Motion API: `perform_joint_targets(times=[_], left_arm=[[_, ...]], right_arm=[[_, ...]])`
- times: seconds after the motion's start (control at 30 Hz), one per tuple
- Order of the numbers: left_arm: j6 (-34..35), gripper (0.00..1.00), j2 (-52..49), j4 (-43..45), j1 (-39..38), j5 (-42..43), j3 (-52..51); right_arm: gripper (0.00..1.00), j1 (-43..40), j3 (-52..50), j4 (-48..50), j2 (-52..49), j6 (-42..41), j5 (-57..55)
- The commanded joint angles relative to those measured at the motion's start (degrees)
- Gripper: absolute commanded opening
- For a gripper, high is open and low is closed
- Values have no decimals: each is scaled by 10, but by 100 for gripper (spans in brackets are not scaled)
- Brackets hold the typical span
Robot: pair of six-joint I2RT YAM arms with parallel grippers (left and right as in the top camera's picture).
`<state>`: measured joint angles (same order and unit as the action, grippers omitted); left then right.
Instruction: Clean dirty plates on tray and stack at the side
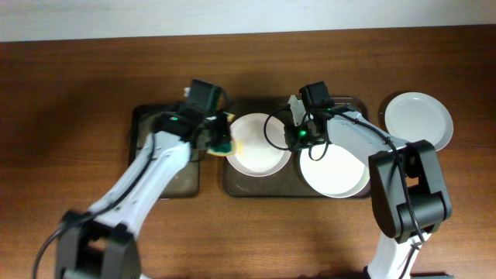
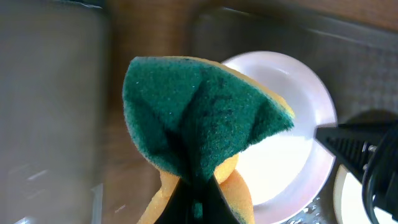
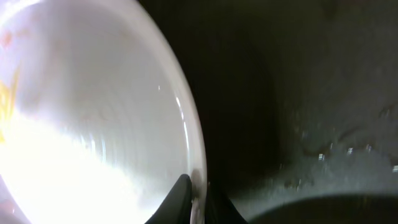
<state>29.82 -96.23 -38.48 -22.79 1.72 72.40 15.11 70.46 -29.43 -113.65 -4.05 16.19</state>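
Note:
Two white plates lie on the dark brown tray (image 1: 246, 188): a left plate (image 1: 260, 147) with a yellowish smear and a right plate (image 1: 335, 172). A third white plate (image 1: 419, 119) lies on the table at the right. My left gripper (image 1: 222, 142) is shut on a green and yellow sponge (image 2: 202, 127), which is at the left plate's (image 2: 292, 155) left rim. My right gripper (image 1: 293, 132) is shut on the right rim of the left plate (image 3: 93, 124); its fingers (image 3: 198, 198) pinch the edge.
A smaller black tray (image 1: 147, 132) lies left of the brown tray, under my left arm. The wooden table (image 1: 62, 139) runs out to both sides, and a pale wall edge borders the back.

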Motion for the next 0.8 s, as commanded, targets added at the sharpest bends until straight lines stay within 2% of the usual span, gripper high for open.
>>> perform_joint_targets(times=[0.0, 0.03, 0.1, 0.13, 0.17, 0.5, 0.77], left_arm=[[6, 0, -58, 34, -26, 47, -3], [6, 0, -70, 45, -30, 54, -3], [6, 0, -92, 69, -38, 67, -3], [5, 0, -101, 80, -41, 71, -3], [6, 0, -109, 90, -43, 73, -3], [32, 0, -148, 155, -50, 87, -3], [56, 0, -195, 161, -54, 155, -3]], right_arm=[[13, 6, -12, -14, -12, 4, -24], [18, 6, -12, -14, -12, 4, -24], [19, 6, -13, -14, -12, 4, -24], [15, 6, -13, -15, -12, 4, -24], [4, 6, -13, -15, -12, 4, -24], [7, 6, -13, -23, -12, 4, -11], [4, 6, -13, -23, -12, 2, -12]])
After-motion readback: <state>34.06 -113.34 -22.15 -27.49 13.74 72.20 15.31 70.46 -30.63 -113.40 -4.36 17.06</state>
